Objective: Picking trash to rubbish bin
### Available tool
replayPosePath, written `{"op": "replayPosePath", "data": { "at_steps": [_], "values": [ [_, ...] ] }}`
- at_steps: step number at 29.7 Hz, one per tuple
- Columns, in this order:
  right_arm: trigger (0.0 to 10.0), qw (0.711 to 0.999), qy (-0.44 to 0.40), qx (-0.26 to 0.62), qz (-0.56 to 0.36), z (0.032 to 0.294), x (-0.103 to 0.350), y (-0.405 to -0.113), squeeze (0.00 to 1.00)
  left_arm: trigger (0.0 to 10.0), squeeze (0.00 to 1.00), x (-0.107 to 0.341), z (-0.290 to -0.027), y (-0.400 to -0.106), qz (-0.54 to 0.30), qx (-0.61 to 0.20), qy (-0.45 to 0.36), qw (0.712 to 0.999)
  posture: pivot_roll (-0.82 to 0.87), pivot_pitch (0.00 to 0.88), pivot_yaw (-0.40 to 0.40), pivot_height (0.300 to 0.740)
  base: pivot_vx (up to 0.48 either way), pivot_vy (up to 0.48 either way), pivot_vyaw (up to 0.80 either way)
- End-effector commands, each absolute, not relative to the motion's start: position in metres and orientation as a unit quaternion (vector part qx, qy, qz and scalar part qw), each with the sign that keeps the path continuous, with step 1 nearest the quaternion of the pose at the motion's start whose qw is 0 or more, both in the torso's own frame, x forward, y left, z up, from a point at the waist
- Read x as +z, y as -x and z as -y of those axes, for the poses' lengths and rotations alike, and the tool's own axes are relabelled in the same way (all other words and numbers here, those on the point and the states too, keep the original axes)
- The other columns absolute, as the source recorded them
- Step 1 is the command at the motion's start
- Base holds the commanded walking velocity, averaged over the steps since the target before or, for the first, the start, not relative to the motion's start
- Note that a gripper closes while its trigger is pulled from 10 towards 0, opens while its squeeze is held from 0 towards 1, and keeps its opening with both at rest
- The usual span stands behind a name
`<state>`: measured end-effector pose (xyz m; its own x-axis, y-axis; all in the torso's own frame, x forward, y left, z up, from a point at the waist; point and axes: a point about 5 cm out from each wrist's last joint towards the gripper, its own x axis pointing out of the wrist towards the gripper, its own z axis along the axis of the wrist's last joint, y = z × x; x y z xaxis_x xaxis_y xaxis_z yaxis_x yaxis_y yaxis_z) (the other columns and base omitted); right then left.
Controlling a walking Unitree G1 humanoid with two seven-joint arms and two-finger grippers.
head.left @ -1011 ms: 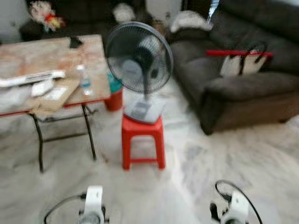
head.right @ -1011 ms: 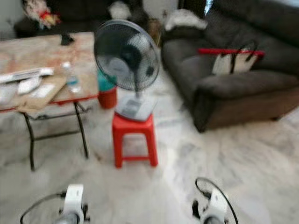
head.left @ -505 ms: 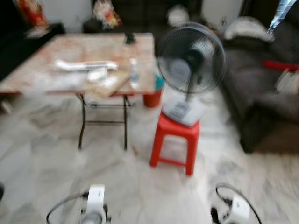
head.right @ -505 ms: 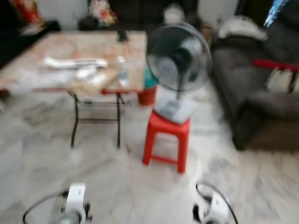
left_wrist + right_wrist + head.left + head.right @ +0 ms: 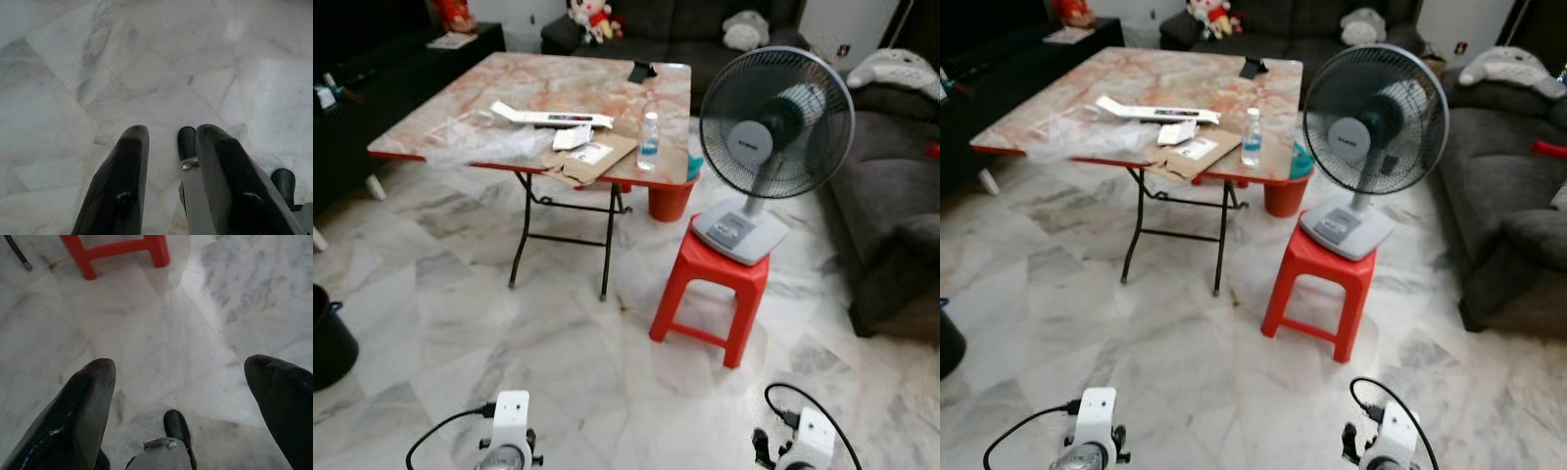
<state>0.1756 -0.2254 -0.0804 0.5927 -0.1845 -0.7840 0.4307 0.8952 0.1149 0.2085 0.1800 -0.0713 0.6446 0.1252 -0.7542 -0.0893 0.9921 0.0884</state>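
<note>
A folding table [image 5: 460, 147] with a marbled top carries a clear plastic bottle [image 5: 649, 141], a flat piece of cardboard [image 5: 592, 157], a long white box [image 5: 553, 117] and crumpled clear plastic [image 5: 480, 137]. A black bin [image 5: 328, 338] stands on the floor at the far left. Under the table's far right corner sits a red bucket [image 5: 671, 199]. Both arms hang low over bare marble floor, their wrists [image 5: 509, 441] at the bottom edge. My left gripper [image 5: 171, 142] is open with a narrow gap. The right gripper [image 5: 181, 377] is open wide. Neither holds anything.
A standing fan [image 5: 773, 122] rests on a red plastic stool [image 5: 710, 294] to the right of the table. A dark sofa [image 5: 891, 225] lines the right side, another sofa [image 5: 685, 24] the back, and a low black cabinet [image 5: 372, 88] the left. Open floor lies before me.
The camera has swung to the left and the picture has sharpened: the table now sits nearer mid-frame and the fan to the right, and the black bin has come into view. My arms hang as before.
</note>
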Motion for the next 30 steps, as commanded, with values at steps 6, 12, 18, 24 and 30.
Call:
{"op": "replayPosePath", "data": {
  "at_steps": [6,12,18,24,30],
  "values": [
    [10.0,0.886,-0.153,-0.179,-0.4,0.227,-0.076,-0.184,0.0,10.0,0.0,-0.072,-0.181,-0.208,-0.425,0.063,-0.021,0.903,-0.08,0.028,-0.031,0.74,0.0,0.48,0.0],
    [10.0,0.887,-0.147,-0.175,-0.4,0.227,-0.076,-0.184,0.0,10.0,0.0,-0.073,-0.182,-0.206,-0.427,0.065,-0.022,0.902,-0.08,0.029,-0.032,0.74,0.0,0.48,-0.13],
    [10.0,0.889,-0.15,-0.177,-0.395,0.227,-0.075,-0.185,0.0,10.0,0.0,-0.072,-0.181,-0.208,-0.422,0.06,-0.029,0.904,-0.08,0.032,-0.031,0.74,0.0,0.318,0.0],
    [10.0,0.899,-0.145,-0.171,-0.377,0.228,-0.07,-0.194,0.0,10.0,0.0,-0.063,-0.174,-0.222,-0.39,0.039,-0.036,0.919,-0.08,0.039,-0.029,0.74,0.0,0.0,0.0],
    [10.0,0.935,-0.107,-0.138,-0.307,0.236,-0.045,-0.228,0.0,10.0,0.0,-0.034,-0.151,-0.261,-0.29,-0.031,-0.087,0.953,-0.07,0.036,-0.03,0.74,0.0,0.0,0.0]
  ]
}}
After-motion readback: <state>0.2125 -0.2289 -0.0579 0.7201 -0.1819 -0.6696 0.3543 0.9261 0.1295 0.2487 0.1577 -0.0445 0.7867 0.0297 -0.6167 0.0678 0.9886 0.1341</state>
